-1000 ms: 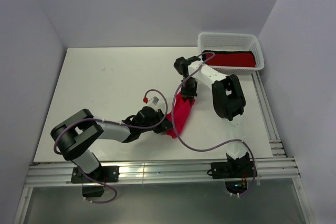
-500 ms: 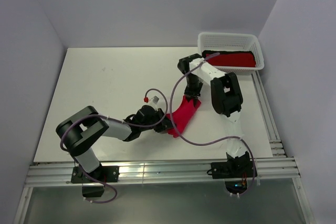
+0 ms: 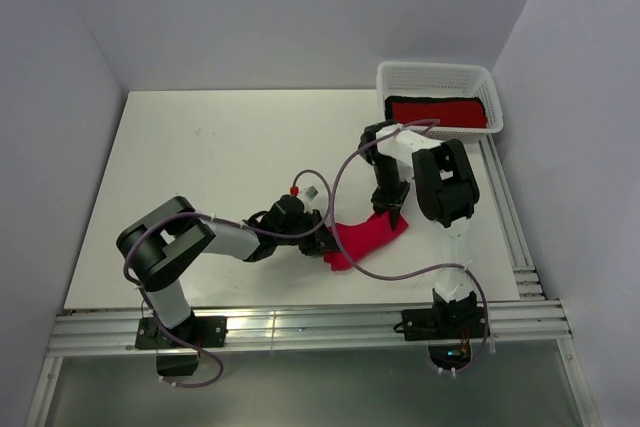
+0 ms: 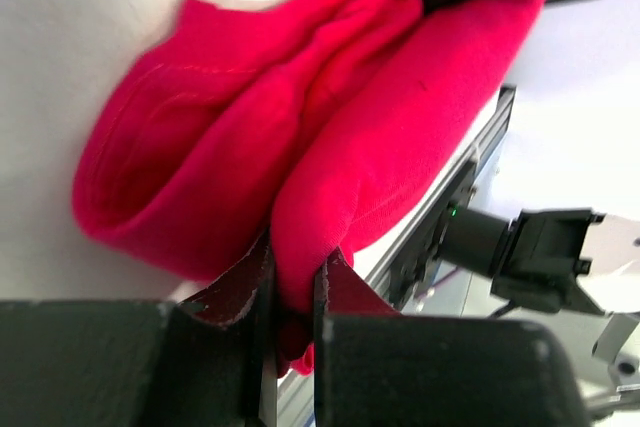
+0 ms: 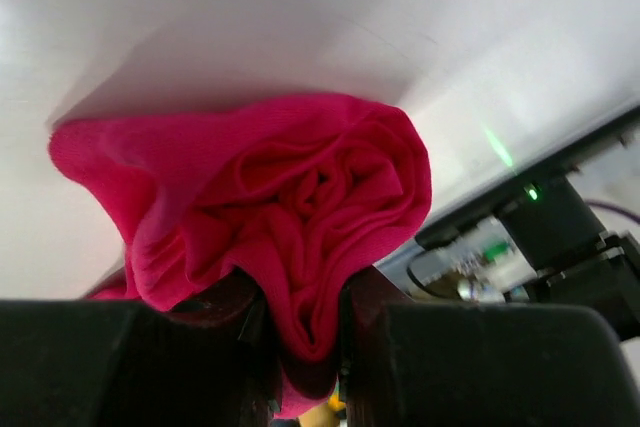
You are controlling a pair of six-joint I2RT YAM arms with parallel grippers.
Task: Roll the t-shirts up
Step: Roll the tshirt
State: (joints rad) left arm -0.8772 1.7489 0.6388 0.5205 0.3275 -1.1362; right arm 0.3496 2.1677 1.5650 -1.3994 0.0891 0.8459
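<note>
crimson t-shirt (image 3: 368, 240) lies bunched into a loose roll on the white table (image 3: 200, 167), near-right of centre, long axis running from near-left to far-right. the right wrist view shows its end (image 5: 290, 197) as a spiral of folds; the left wrist view shows its side (image 4: 400, 127) as lengthwise creases. left gripper (image 3: 322, 242) sits low at the roll's near-left end, jaws clenched on a fold of cloth (image 4: 292, 282). right gripper (image 3: 392, 209) comes down at the far-right end, jaws pinching a wad of the same shirt (image 5: 300, 317). the roll is stretched between the two grippers. a second, deeper red t-shirt (image 3: 440, 113) lies in the white mesh basket (image 3: 437, 75) at the table's far-right corner, well apart. aluminium rail (image 3: 300, 327) runs along the near edge.
</note>
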